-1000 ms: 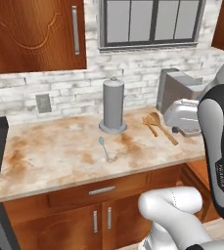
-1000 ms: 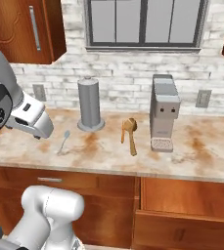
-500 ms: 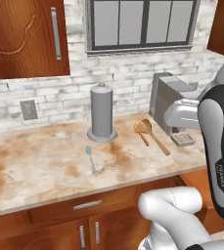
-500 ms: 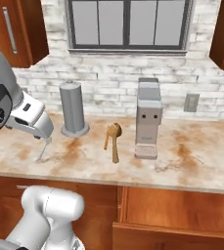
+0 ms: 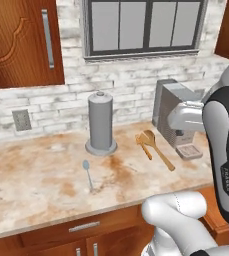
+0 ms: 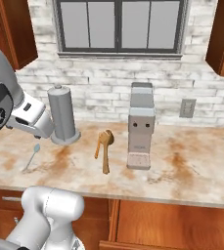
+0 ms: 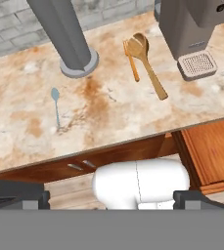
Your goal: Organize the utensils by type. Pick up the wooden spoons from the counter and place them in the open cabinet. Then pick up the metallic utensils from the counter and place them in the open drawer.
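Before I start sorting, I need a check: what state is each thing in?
wooden spoons: flat on the counter, side by side
metal spoon: flat on the counter, apart
drawer: open
gripper: open, holding nothing
carved-door cabinet: shut

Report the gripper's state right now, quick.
Gripper: open, jaws spread wide, holding nothing; it hangs above the counter's front edge, away from the wooden spoons.
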